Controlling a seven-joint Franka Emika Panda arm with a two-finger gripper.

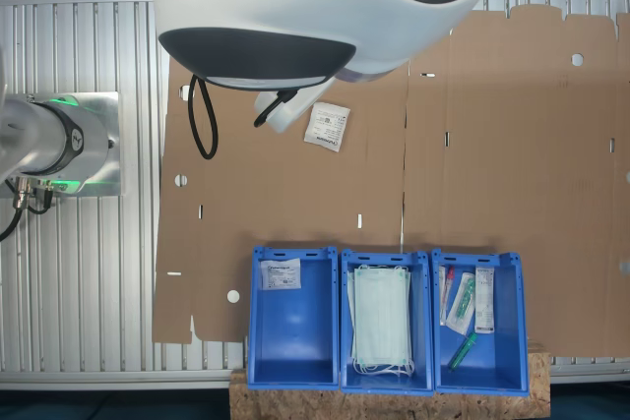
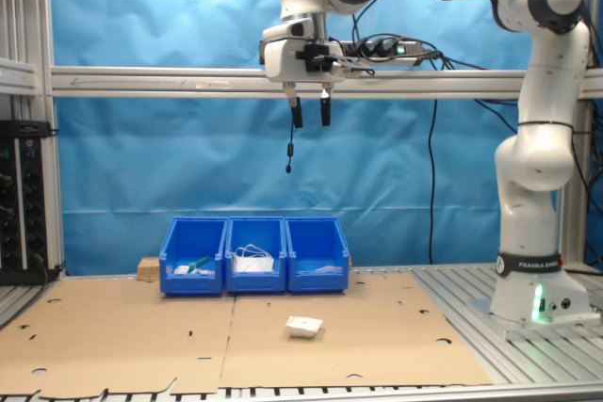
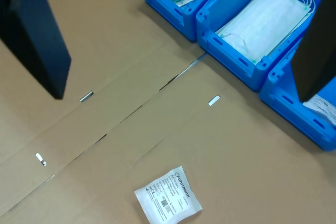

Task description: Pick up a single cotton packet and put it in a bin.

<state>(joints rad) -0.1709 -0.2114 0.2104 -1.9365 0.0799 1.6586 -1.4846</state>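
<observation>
A small white cotton packet [image 1: 328,127] with dark print lies flat on the brown cardboard, apart from the bins; it shows in the second exterior view [image 2: 304,326] and in the wrist view [image 3: 168,196]. The bin [image 1: 294,341] is blue and holds one white packet [image 1: 281,274]. In the first exterior view it stands at the row's left end, and in the second exterior view the bin [image 2: 317,280] is at the row's right end. My gripper [image 2: 310,113] hangs high above the table, open and empty, roughly over the loose packet. Its dark fingers [image 3: 37,40] frame the wrist view.
Beside the bin stand a blue bin of pale-green masks [image 1: 382,322] and a blue bin of syringes and tubes [image 1: 476,317]. The cardboard sheet [image 1: 492,145] covers most of the slatted metal table. The arm's base [image 2: 537,298] stands at the second exterior view's right.
</observation>
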